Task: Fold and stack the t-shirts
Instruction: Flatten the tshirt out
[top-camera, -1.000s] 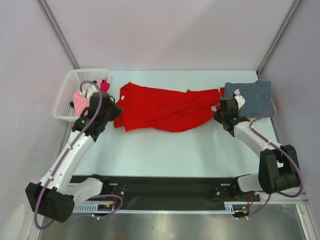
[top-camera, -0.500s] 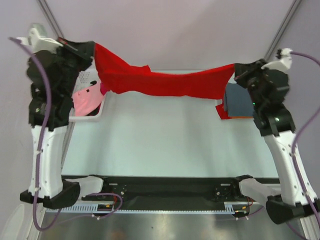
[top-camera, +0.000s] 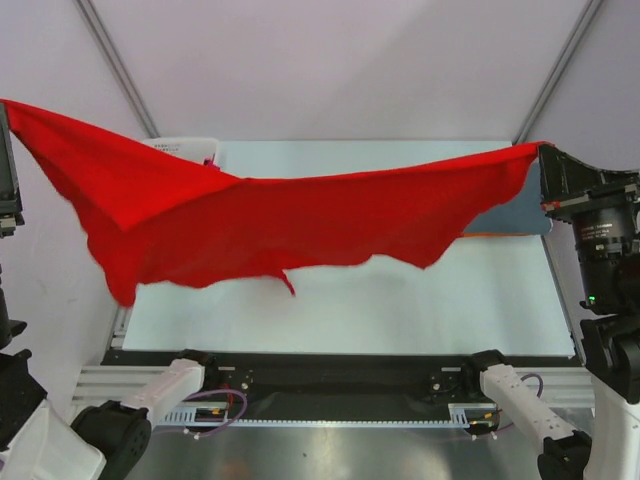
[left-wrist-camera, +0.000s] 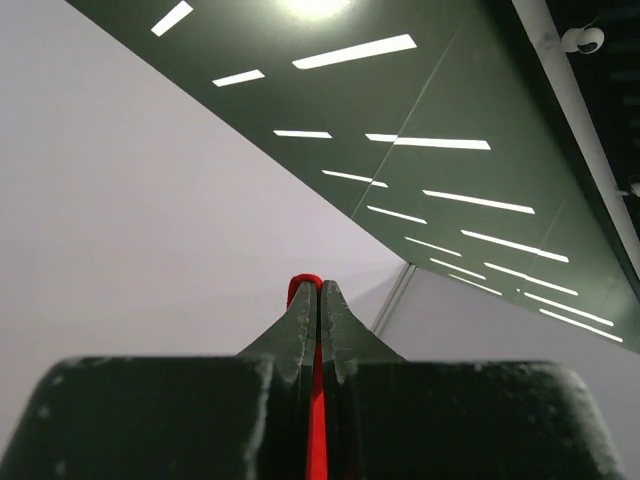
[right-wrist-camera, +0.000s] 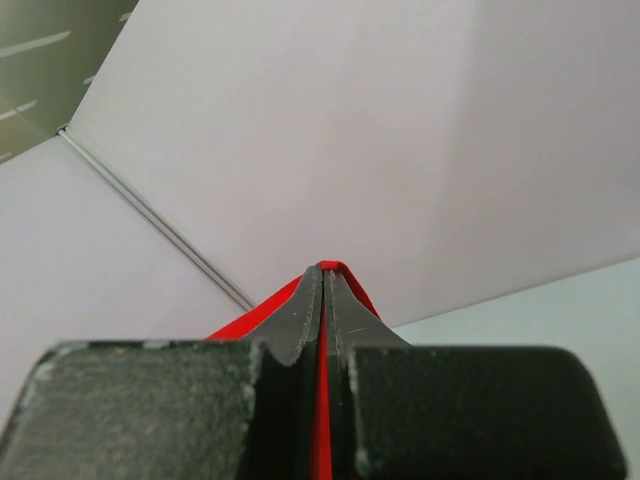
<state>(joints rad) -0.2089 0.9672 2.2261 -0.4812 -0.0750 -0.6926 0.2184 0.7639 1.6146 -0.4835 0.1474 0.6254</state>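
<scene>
L gripper (left-wrist-camera: 318, 292) & R gripper (right-wrist-camera: 325, 278) were each clamped on the red t-shirt (top-camera: 280, 225), stretched mid-air from 9 to 3 o'clock above the table (top-camera: 400, 300); grey-blue shirt (top-camera: 518, 214) lay at 3 o'clock.

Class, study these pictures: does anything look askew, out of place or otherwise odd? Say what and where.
The red t-shirt hangs unevenly in mid-air, pinched at opposite ends by the left gripper and right gripper. Its left end appears higher and its lower edge sags crookedly on the left. Nothing looks torn or spilled.

Left gripper (left-wrist-camera: 318, 292), right gripper (right-wrist-camera: 326, 276) — raised high, wide apart; both clamped tight
</scene>
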